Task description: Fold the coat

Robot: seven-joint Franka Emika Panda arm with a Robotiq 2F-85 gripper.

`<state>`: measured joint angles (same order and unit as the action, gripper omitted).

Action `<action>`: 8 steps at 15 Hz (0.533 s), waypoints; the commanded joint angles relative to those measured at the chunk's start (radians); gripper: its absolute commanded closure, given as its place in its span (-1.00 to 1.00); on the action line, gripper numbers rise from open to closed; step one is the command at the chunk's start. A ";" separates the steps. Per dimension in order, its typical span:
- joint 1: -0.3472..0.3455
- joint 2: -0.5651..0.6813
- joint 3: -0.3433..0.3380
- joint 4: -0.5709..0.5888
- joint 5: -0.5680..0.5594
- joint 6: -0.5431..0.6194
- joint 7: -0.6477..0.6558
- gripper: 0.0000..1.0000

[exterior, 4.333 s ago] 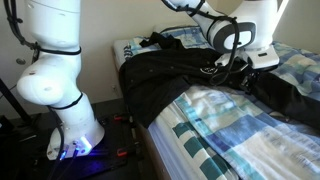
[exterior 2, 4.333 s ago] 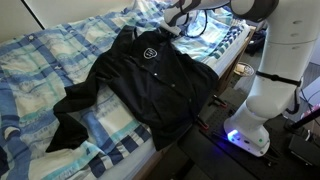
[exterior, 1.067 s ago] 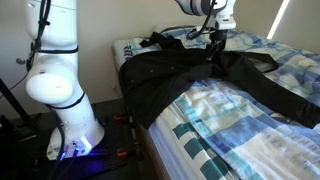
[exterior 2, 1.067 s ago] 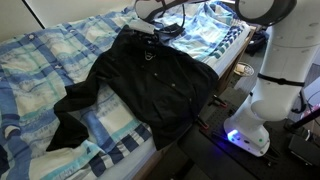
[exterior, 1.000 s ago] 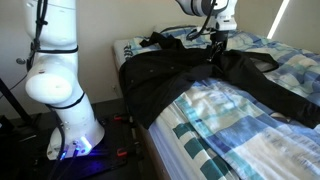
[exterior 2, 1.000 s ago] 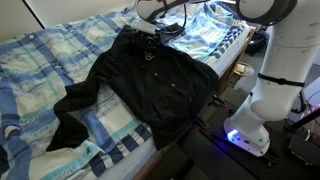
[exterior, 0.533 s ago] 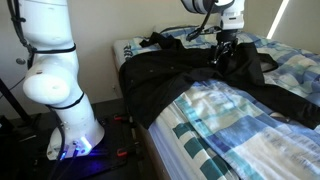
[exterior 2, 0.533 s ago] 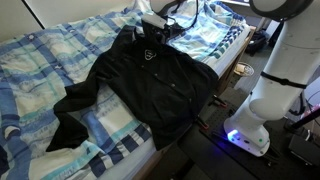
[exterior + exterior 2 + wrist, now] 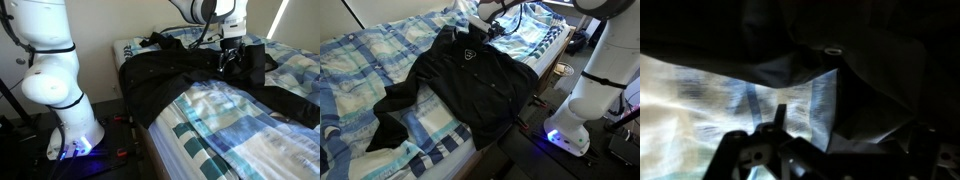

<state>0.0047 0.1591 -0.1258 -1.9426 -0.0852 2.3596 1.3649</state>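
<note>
The black coat [image 9: 470, 85] lies spread on the bed, its white mark [image 9: 470, 54] below the collar. In an exterior view the coat [image 9: 170, 75] drapes over the bed's corner, and a fold of it [image 9: 257, 62] stands raised. My gripper [image 9: 232, 57] hangs right beside that fold, at the collar end [image 9: 483, 30]. In the wrist view the gripper [image 9: 840, 128] stands open. One finger [image 9: 779, 118] shows against the lit bedspread, the other is lost in dark coat fabric [image 9: 880, 60]. Whether the fold rests on a finger I cannot tell.
The blue-and-white bedspread [image 9: 240, 130] [image 9: 360, 60] covers the bed around the coat. The robot's white base [image 9: 55, 90] stands on a black table beside the bed, with a lit ring at its foot [image 9: 555, 137]. Cables lie near the base.
The gripper has slid sideways along the collar end of the coat. A fold of black fabric beside it has risen from the bed.
</note>
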 commanded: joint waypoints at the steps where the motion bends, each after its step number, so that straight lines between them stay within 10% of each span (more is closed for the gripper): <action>1: -0.008 0.000 0.008 0.002 -0.002 -0.002 -0.001 -1.00; 8: -0.045 0.033 -0.017 0.085 0.125 -0.035 0.193 -1.00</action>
<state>-0.0194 0.1811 -0.1326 -1.9054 -0.0080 2.3549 1.4797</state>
